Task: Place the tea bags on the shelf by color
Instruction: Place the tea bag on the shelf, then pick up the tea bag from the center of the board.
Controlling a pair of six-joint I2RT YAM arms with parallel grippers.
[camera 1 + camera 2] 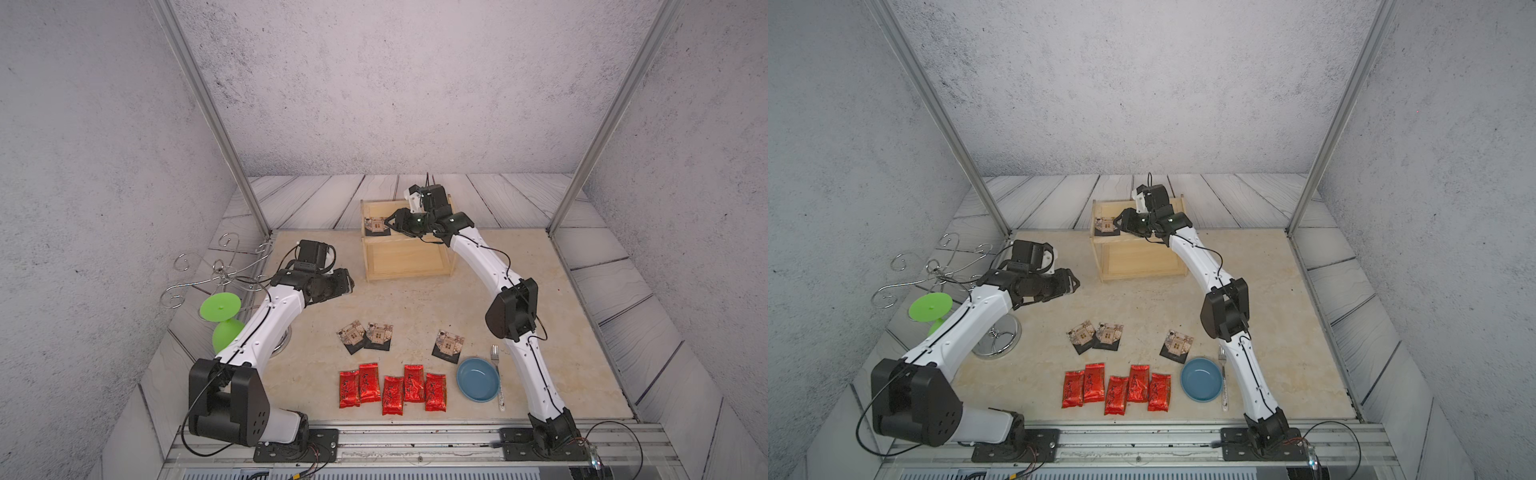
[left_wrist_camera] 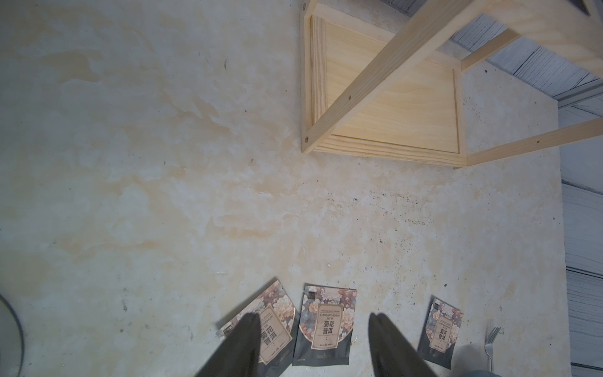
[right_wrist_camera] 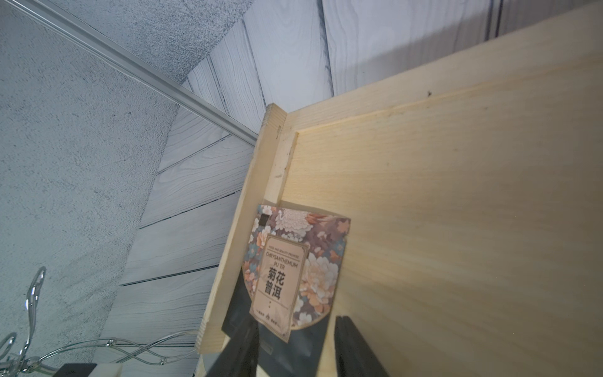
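Tea bags look light, thin, slippery: pinch an edge; left fingers and right fingers stand parted, holding nothing.

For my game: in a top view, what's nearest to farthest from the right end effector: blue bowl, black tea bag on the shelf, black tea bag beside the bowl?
1. Black tea bag on the shelf, beside right end effector.
2. Lone black tea bag, mid-table.
3. Blue bowl, front right.
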